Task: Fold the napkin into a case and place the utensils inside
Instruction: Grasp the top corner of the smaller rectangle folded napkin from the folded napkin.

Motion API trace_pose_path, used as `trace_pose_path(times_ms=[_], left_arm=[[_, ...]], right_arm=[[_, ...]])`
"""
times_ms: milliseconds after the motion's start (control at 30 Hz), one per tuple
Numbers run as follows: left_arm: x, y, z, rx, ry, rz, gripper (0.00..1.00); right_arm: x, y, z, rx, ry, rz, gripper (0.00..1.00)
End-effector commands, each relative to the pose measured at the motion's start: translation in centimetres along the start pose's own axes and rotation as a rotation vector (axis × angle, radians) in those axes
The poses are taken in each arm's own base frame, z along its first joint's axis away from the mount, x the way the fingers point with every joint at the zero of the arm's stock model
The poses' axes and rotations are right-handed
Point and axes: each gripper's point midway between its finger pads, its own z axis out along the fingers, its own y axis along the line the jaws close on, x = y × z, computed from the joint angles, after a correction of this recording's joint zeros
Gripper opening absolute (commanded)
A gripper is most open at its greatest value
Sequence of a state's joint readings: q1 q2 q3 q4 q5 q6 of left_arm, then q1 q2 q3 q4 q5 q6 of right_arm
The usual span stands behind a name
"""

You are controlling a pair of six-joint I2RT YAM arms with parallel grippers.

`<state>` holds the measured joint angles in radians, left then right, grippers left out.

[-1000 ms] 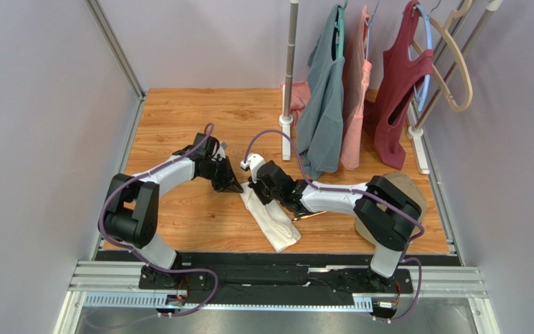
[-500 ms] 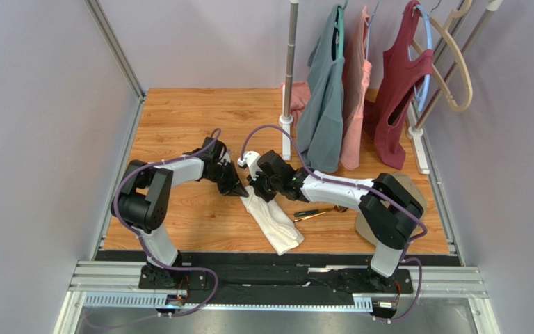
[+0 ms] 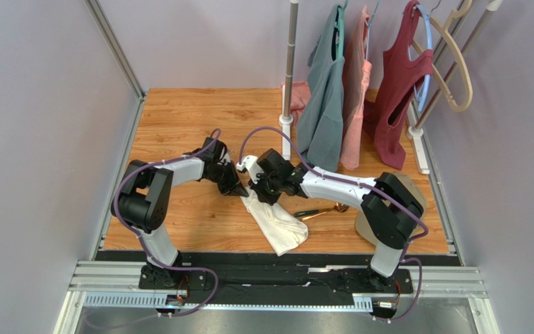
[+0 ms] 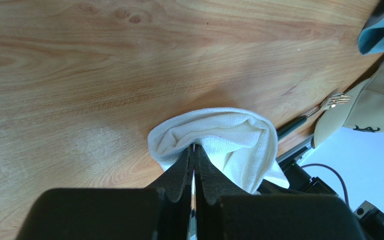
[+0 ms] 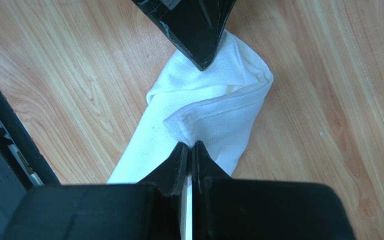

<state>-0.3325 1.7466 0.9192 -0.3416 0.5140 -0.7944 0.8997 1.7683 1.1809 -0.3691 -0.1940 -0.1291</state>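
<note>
white soft cloth napkin (image 5: 204,107), light and floppy, lies folded in a long band on the wood-grain table (image 3: 179,118). the right claw (image 5: 190,146) is clenched on a hemmed fold edge right at its tips. the left claw (image 4: 194,147), opposite, pinches the rolled end. the hems probably give the surest hold. beyond the left claw, past the napkin, lie the slim dark-handled, gold-headed utensils (image 4: 293,126), stiff and likely slippery.

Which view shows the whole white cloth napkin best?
Top external: the white cloth napkin shows end to end. Left wrist shows only its bunched end; right wrist shows more, but its lower part is hidden.
</note>
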Motion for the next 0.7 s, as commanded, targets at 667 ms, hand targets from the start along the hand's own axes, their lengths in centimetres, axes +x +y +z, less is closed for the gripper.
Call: trace_pose_path(times_ms=[667], left_arm=[[2.3, -2.6, -2.2, -0.104, -0.156, 0.337, 0.19]], right_arm=[[1.1, -1.7, 0.6, -0.001, -0.07, 0.258, 0.0]])
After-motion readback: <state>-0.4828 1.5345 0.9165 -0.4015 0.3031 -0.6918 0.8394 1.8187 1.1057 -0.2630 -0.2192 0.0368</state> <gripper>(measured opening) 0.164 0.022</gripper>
